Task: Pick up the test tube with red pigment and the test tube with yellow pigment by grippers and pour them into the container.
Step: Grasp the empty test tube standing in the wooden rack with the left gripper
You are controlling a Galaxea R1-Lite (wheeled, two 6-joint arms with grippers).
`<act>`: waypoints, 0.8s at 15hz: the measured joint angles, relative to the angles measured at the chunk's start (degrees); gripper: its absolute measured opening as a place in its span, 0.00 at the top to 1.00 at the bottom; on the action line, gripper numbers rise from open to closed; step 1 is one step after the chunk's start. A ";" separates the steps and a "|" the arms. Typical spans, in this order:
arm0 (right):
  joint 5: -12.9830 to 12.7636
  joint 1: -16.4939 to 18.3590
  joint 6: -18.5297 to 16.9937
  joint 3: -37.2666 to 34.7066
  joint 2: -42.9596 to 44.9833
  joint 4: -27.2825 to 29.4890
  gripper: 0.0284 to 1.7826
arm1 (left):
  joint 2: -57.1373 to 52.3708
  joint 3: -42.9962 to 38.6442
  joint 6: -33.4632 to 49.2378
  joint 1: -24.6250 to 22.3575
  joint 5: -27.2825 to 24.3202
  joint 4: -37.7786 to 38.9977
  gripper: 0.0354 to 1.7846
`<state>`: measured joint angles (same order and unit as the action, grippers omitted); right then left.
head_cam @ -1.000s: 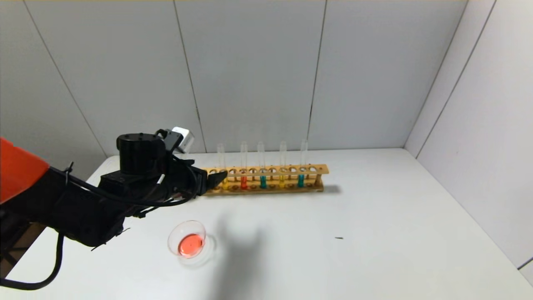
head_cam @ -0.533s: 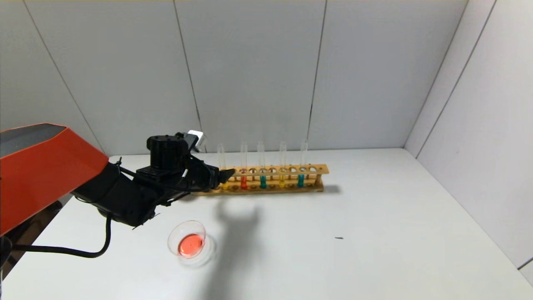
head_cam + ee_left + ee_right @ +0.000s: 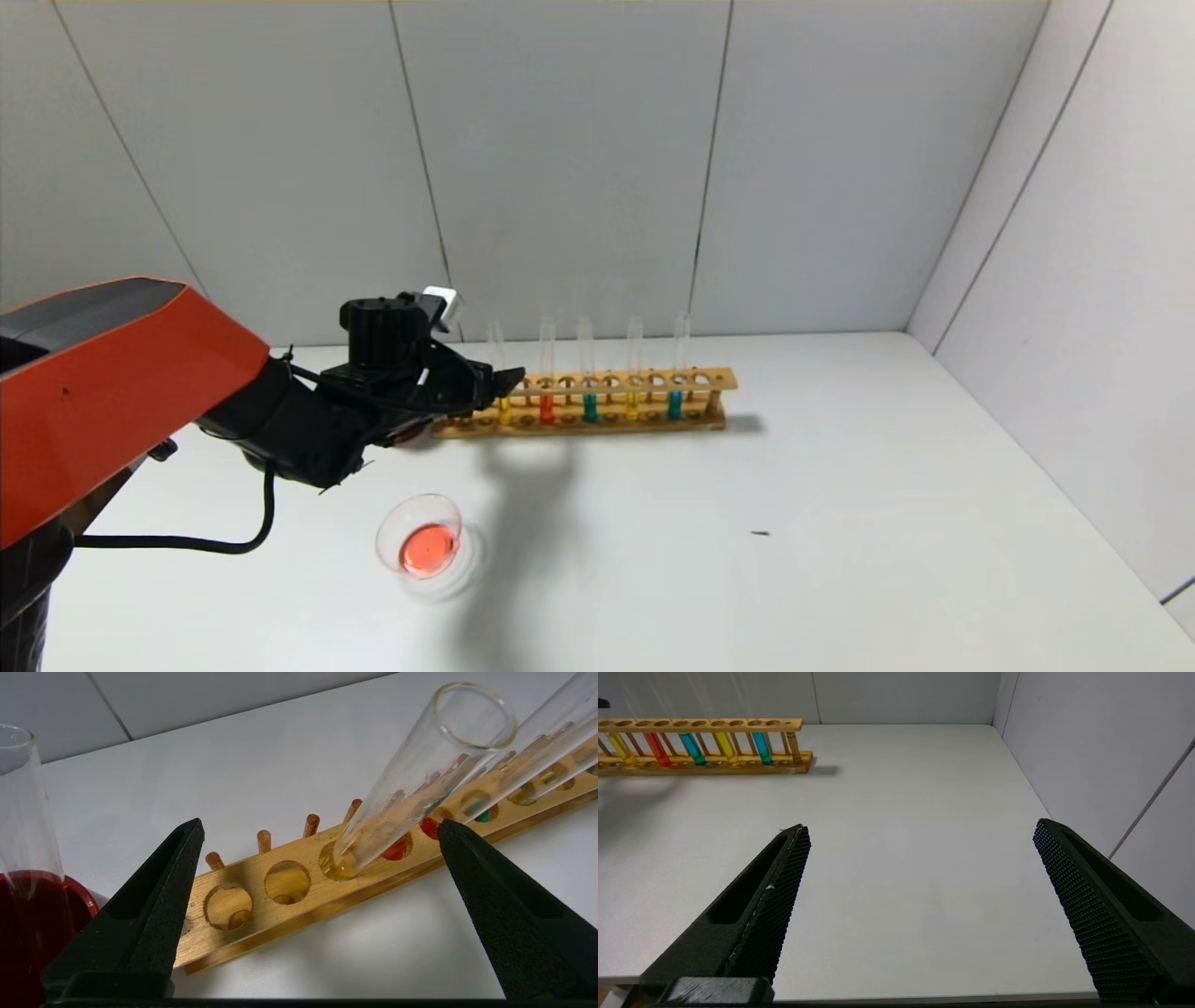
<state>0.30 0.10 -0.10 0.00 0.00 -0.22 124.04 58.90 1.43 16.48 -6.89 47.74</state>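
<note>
A matte white table (image 3: pixel 840 523) carries a wooden rack (image 3: pixel 597 403) at frame centre, where the yellow-tipped glass test tube with yellow pigment (image 3: pixel 502 373) and the test tube with red pigment (image 3: pixel 546 369) are seated. The left gripper (image 3: pixel 499 383) is held wide open and empty around the yellow tube; the right gripper (image 3: pixel 920 868) is likewise spread, low in its view. The round clear container (image 3: pixel 420 534), red liquid inside, is seen lower left

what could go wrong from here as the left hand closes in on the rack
1. The open left hand frames the yellow tube, but the red tube stands right beside it; a slightly off close could knock or pinch both.
2. The tube sits upright in the wooden rack, so an angled pull may jam it and drag the rack.
3. The glass dish lies near the arm and could be swept.
</note>
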 joint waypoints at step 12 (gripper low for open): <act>0.00 0.00 0.00 0.00 0.00 -0.02 0.02 | 2.54 2.10 -0.55 0.74 -0.16 0.18 0.80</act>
<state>0.30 0.10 -0.10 0.00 0.00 -0.24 126.57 61.00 0.88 17.23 -7.05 47.92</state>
